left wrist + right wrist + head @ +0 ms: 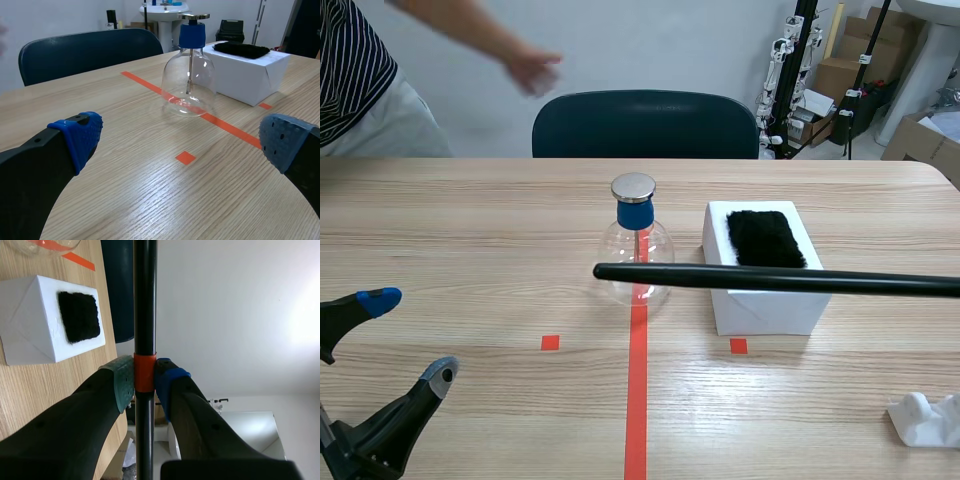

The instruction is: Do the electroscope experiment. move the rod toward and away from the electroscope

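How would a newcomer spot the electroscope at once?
On the wooden table, follow the long orange-red tape line away from the robot. The electroscope stands on it, beside the white box: the only clear glass flask, blue-capped with a metal disc.

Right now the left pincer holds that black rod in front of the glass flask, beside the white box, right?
No: the right pincer holds the black rod, shut on its orange band, as the right wrist view shows. The left pincer is open and empty. The glass flask and white box are as you say.
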